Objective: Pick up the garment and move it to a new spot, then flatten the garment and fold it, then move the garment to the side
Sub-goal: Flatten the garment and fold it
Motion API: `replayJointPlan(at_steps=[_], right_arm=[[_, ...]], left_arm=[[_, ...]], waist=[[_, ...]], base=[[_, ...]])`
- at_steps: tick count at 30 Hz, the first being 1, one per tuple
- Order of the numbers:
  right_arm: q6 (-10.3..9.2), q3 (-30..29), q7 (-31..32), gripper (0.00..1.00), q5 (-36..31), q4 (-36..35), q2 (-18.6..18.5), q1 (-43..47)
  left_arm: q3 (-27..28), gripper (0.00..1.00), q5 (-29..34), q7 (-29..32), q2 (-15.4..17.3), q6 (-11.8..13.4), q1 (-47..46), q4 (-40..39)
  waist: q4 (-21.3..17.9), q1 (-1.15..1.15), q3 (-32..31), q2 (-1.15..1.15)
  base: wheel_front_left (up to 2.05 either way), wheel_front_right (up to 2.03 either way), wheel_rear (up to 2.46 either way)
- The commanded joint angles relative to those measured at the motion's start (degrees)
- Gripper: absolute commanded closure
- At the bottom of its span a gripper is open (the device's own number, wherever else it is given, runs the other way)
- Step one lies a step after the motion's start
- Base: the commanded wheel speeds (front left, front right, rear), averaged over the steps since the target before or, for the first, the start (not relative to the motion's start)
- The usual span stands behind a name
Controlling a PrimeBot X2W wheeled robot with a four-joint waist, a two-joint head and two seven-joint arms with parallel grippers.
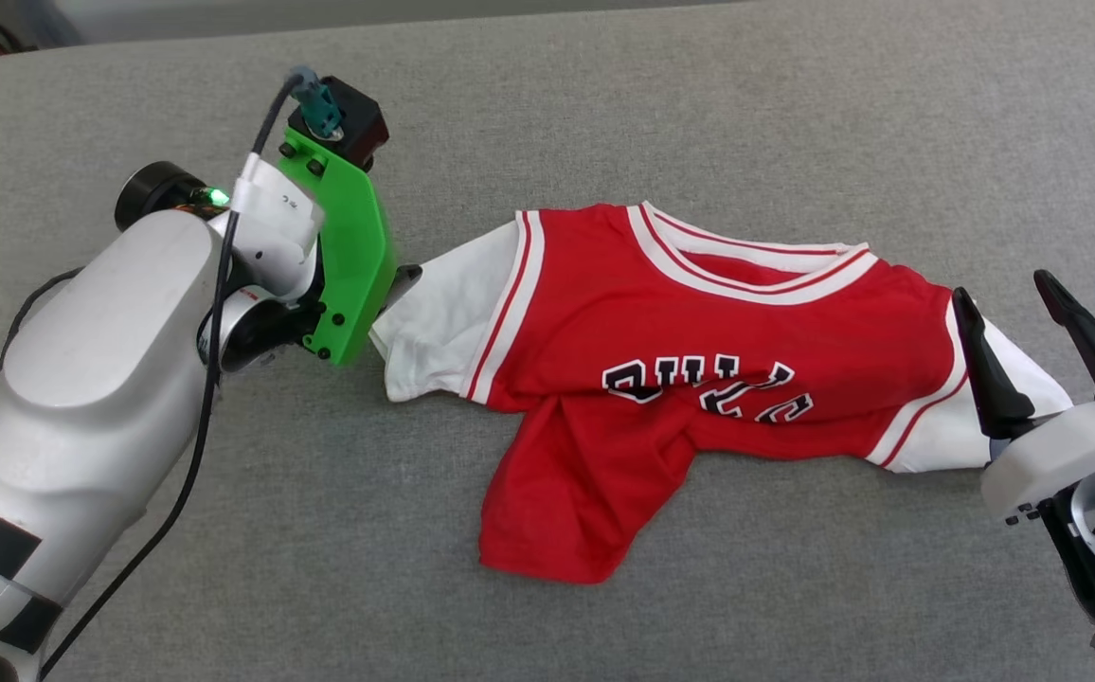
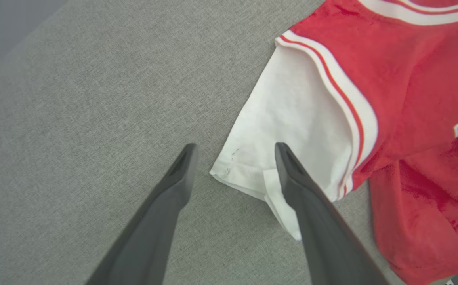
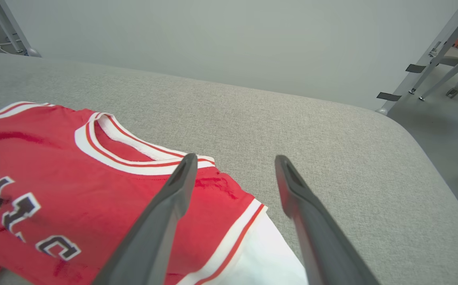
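Flanking the rumpled garment [image 1: 699, 313] on the grey surface [image 1: 604, 114], left gripper [image 2: 235, 148] and right gripper [image 3: 235, 158] stand spread, holding nothing.

a wide surface covered in grey woven fabric [image 1: 718, 104], rounded at its far corner, carries one thing. a red basketball jersey with white short sleeves and black "bulls" lettering [image 1: 699, 313] lies on it front up, its lower part crumpled over the bottom of the lettering.

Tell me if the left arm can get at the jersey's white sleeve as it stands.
Probably yes. The left end effector is open, a corner of the white sleeve of the garment shows between its fingers, and nothing covers it.
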Motion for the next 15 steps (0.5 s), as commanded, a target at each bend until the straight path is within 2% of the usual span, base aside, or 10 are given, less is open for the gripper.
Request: replayJointPlan(at_steps=[1,2,8,14,15], right_arm=[[-0.03,0.2,-0.7,0.0,0.3,0.6,-0.1,-1.4],[-0.03,0.9,-1.4,0.0,0.6,1.7,-0.1,-2.7],[-0.03,1.7,-2.0,0.0,0.1,2.2,0.8,-3.9],[-0.03,2.1,-2.9,0.0,0.3,3.5,0.7,-4.7],[-0.03,2.1,-3.0,0.0,0.3,3.6,0.6,-4.7]], left_arm=[[-1.7,0.0,-0.9,0.5,0.7,-0.2,-1.6,0.7],[-6.3,0.0,-1.6,1.0,1.8,-0.2,-3.0,2.5],[-14.1,0.0,-2.7,-0.8,4.0,-0.2,-4.6,6.2],[-19.5,0.0,-6.5,-2.5,4.2,-0.2,-4.2,7.9],[-20.4,0.65,-7.1,-2.0,4.2,-0.2,-4.0,7.8]], waist=[[-1.6,0.0,2.1,0.0],[-2.4,0.0,3.5,0.0],[-3.4,0.0,5.8,0.0],[-3.4,0.0,7.0,0.0],[-3.4,0.0,6.9,0.0]], base=[[0.0,0.0,0.0],[0.0,0.0,0.0],[0.0,0.0,0.0],[0.0,0.0,0.0],[0.0,0.0,0.0]])
